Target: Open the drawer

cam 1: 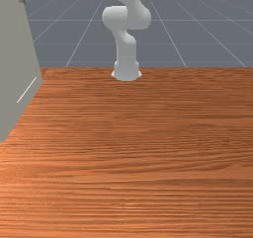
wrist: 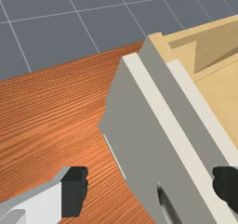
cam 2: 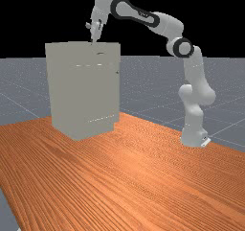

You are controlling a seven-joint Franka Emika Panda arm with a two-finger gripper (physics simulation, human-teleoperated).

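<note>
In the far view my gripper (cam 2: pixel 94 38) points down at the top edge of the grey cabinet (cam 2: pixel 79 91). The same cabinet (cam 1: pixel 14 59) stands at the front view's left edge, a small dark handle near its top. In the wrist view the gripper (wrist: pixel 151 188) is open, its fingers wide apart. A dark, curved handle (wrist: pixel 167 204) on the grey drawer front (wrist: pixel 135 125) lies between the two fingers' lines. One finger is over the wooden table side, the other over the pale top edges of the front. Contact with the handle cannot be told.
Behind the drawer front, a light wooden compartment (wrist: pixel 223 88) is visible from above. The cabinet stands on the orange-brown table (cam 2: pixel 119 177), whose far edge borders a grey tiled floor (wrist: pixel 46 32). A thin white line runs low along the cabinet's face.
</note>
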